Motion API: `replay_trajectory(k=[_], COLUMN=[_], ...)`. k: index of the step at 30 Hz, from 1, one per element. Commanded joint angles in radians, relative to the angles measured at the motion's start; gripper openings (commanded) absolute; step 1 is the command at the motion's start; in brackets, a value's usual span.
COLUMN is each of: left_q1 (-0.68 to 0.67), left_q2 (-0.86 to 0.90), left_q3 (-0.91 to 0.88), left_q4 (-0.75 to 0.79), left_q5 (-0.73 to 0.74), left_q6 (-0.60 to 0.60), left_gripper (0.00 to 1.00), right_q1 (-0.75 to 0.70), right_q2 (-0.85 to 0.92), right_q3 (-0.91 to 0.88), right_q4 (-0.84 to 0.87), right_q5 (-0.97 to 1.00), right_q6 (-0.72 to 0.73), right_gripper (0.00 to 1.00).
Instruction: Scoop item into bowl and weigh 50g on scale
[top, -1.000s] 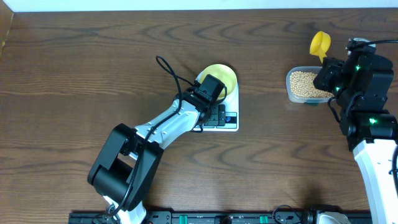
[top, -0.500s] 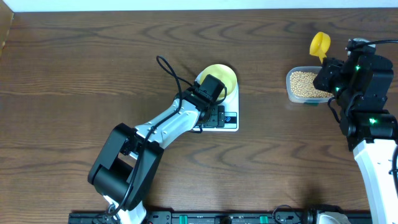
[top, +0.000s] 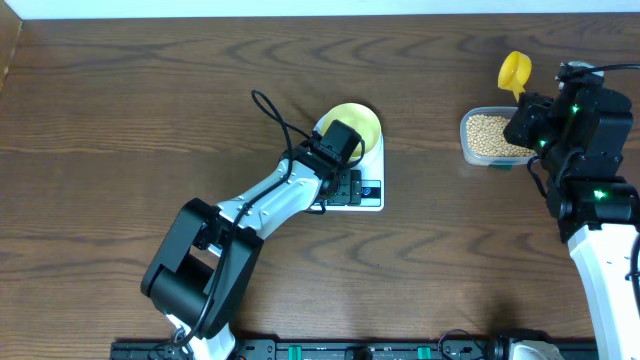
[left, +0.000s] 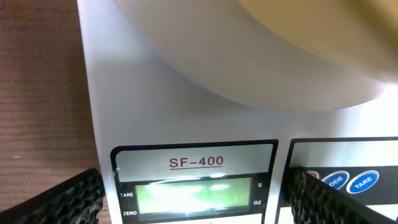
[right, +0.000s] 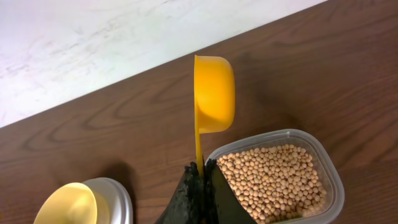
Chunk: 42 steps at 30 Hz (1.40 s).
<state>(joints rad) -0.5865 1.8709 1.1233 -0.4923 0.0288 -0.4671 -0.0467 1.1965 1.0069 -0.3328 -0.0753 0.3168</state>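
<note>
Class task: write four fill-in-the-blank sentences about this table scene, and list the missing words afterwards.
1. The white scale carries a pale yellow ____.
2. The right gripper is shut on the handle of a yellow ____.
3. The beans lie in a clear plastic ____.
4. The left gripper, over the scale, is ____.
Missing words: bowl; scoop; tub; open.

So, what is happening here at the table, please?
The right gripper is shut on the handle of a yellow scoop, held beside the clear tub of beans. The left gripper, open, hovers over the front of the scale. The pale yellow bowl sits on the scale; no beans show in it.
</note>
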Motion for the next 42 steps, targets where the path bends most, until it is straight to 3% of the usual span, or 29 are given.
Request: replay_trajectory(k=[1,18,29,42], left_q1=[-0.004,-0.004,-0.004,-0.003], left_q2=[0.114,0.153,-0.033,-0.069], left_q3=[-0.073,-0.061,-0.031,-0.029], left_q4=[-0.018,-0.035,-0.049,-0.049], left_q5=[-0.068,-0.092,-0.059,-0.035], left_q6=[0.022,0.022,0.021,0.022], left_gripper=[0.96,0.96,0.96,0.96], right_q1=[-0.004,-0.004,-0.004,-0.004], right_q2=[0.002,0.002,0.002,0.002], right_q3=[0.011,0.011,0.011,0.011], right_q4=[-0.001,0.000,-0.001,-0.001], right_q5=[-0.002,-0.002,-0.002,-0.002], right_q6=[-0.019,-0.019,-0.019,-0.019], right_gripper=[0.01,0.01,0.01,0.01])
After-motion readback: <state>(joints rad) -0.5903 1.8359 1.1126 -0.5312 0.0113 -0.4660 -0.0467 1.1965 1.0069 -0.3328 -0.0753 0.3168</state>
